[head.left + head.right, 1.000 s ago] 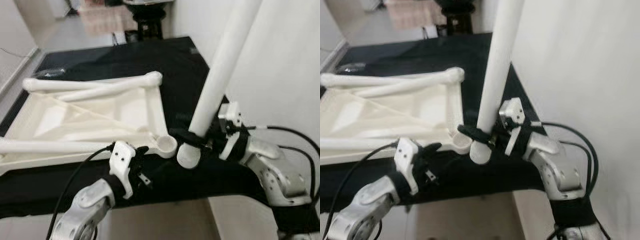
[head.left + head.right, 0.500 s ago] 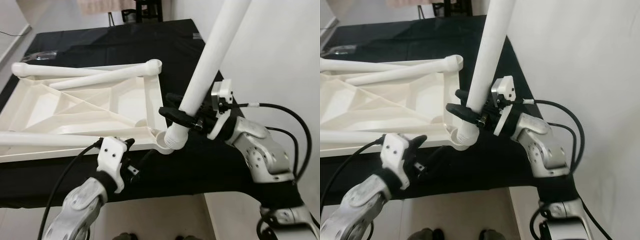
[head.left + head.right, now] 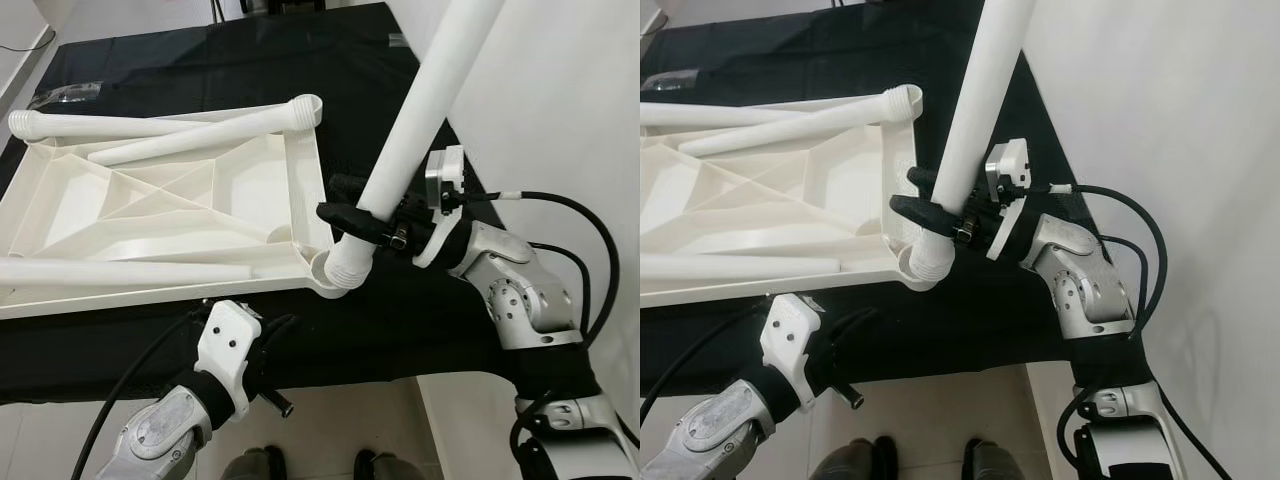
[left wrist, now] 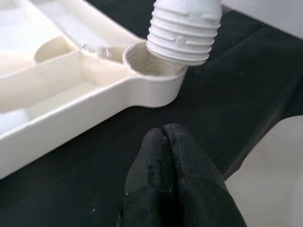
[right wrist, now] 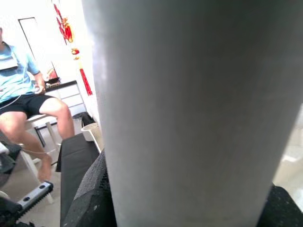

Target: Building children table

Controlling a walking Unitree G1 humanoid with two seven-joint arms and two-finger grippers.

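Observation:
An upturned white plastic table top [image 3: 150, 210] lies on the black-covered surface [image 3: 250, 60]. My right gripper [image 3: 355, 215] is shut on a long white table leg [image 3: 420, 110], which it holds upright and leaning. The leg's threaded end [image 4: 184, 28] sits at the mouth of the near right corner socket [image 4: 151, 71], tilted and partly over its rim. My left gripper [image 4: 164, 135] is shut on nothing, low at the front edge of the surface, a little short of that socket. Three more legs [image 3: 150, 125] [image 3: 130, 270] lie across the table top.
A white wall [image 3: 560, 100] stands close on the right, just behind my right arm. A clear plastic bag [image 3: 65, 95] lies at the back left of the cloth. Two dark feet [image 3: 250, 465] show on the floor below the front edge. A person [image 5: 23, 94] sits on a chair further off.
The leg's threaded end has moved left from beside the corner socket onto its mouth. My left gripper has drawn back and down from the socket. The camera has tilted down.

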